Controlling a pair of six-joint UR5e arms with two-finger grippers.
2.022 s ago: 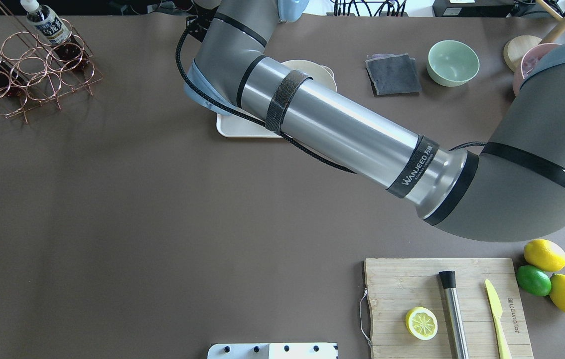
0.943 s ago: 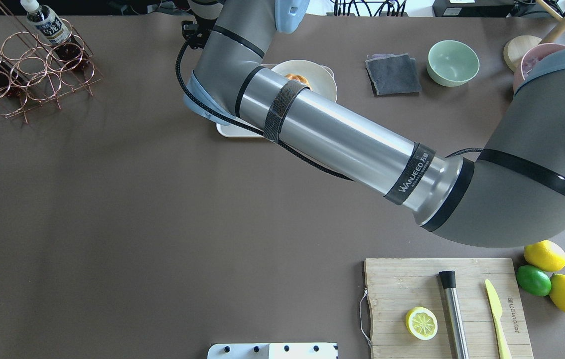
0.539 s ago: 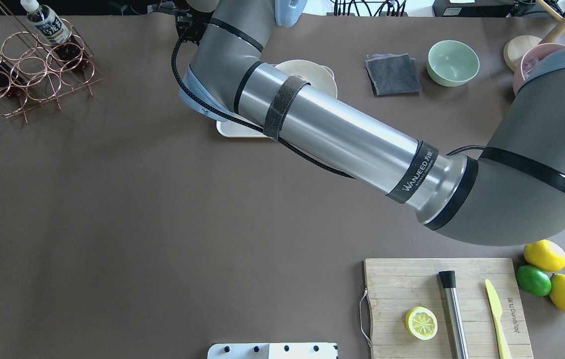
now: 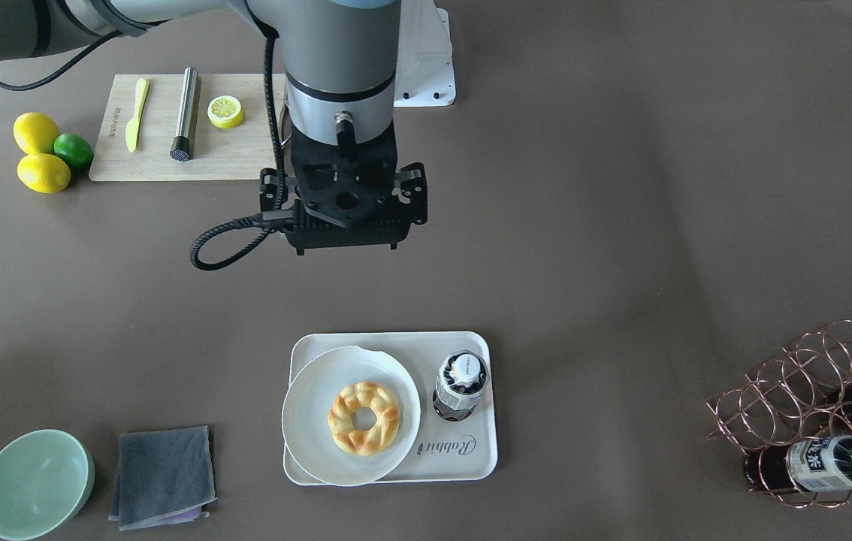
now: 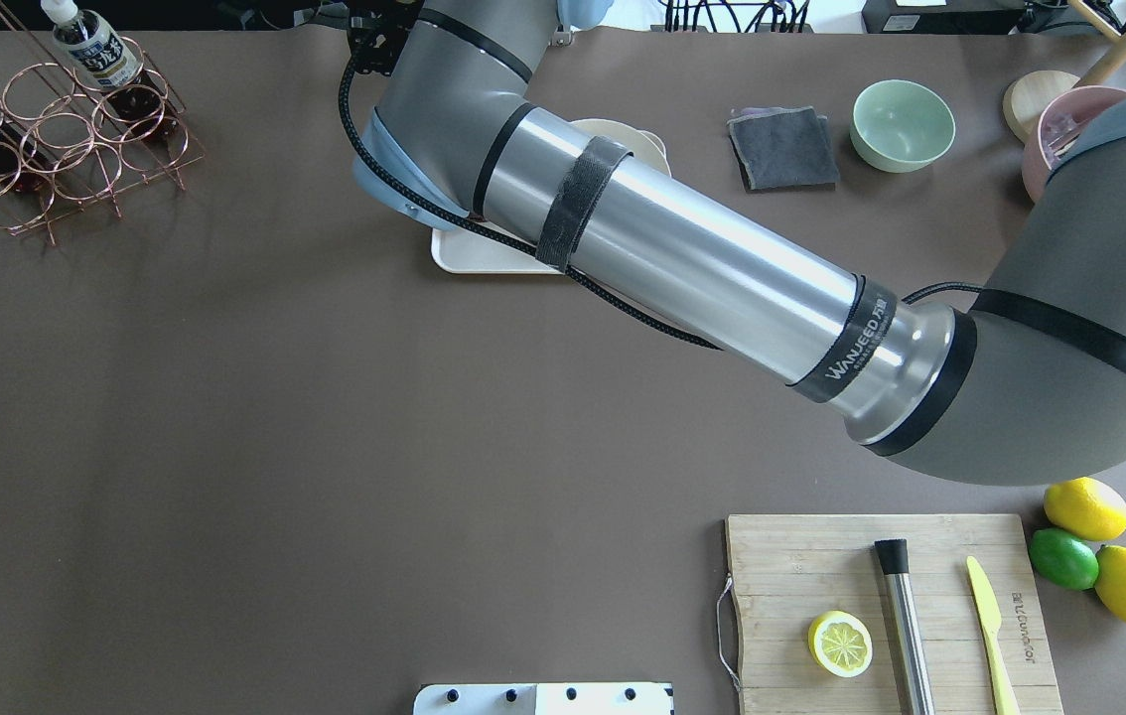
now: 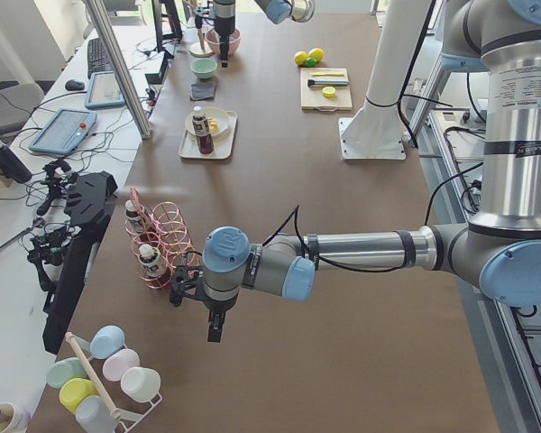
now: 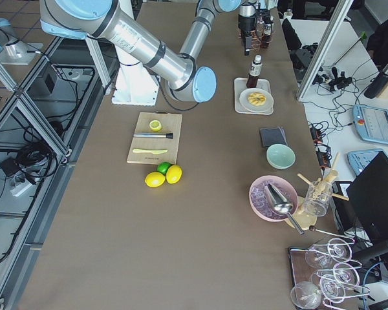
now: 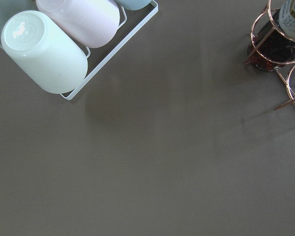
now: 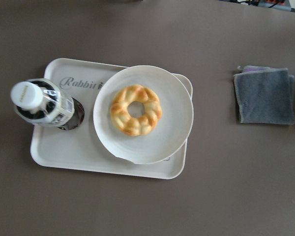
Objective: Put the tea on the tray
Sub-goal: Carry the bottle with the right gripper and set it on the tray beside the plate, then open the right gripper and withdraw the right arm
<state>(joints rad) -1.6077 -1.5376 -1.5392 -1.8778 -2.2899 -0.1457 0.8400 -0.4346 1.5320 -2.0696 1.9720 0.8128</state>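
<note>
One tea (image 4: 460, 385) on the tray (image 4: 471, 460), two racked — left claw (image 6: 215, 327), right claw (image 4: 347, 216): both empty, open or shut untellable.

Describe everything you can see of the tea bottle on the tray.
The bottle is small and made of clear plastic. It is filled with dark brown liquid, closed by a white screw cap, and wrapped in a pale label with dark print. It stands upright on the cream tray, above the Rabbit script. It is close beside the round white plate, with a narrow gap showing between them. Nothing grips it.
</note>
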